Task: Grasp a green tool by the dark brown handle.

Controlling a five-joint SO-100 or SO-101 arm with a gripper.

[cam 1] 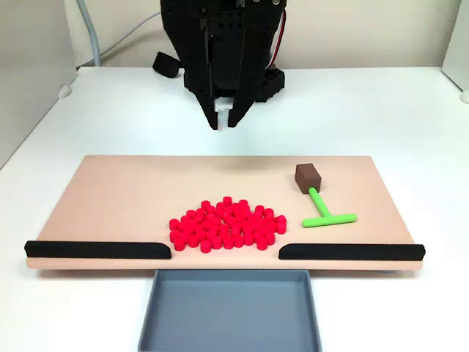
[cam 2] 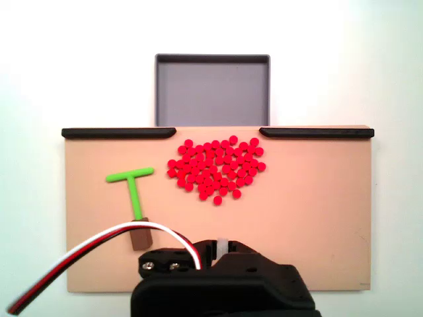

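A: Here, in a fixed view, the black two-finger gripper hangs at upper centre of the frame, fingertips pointing down and closed together, clamped on nothing, above the white table behind the board.

B: And the small bright green T-shaped plastic tool?

A: It lies flat on the pale peach rectangular board, right of centre, with the crossbar toward the lower right. Its dark brown cube-shaped handle sits at the upper end of the stem, well apart from the gripper.

B: The other fixed view?

A: There the green tool lies at left of centre, and the brown handle is partly crossed by the arm's white, red and black wires. The black arm body fills the bottom centre.

B: What else is on the board?

A: A heap of small red round pellets sits at centre, just left of the tool without touching it. Two long black strips line the board's near edge, and a shallow grey rectangular tray sits at bottom centre.
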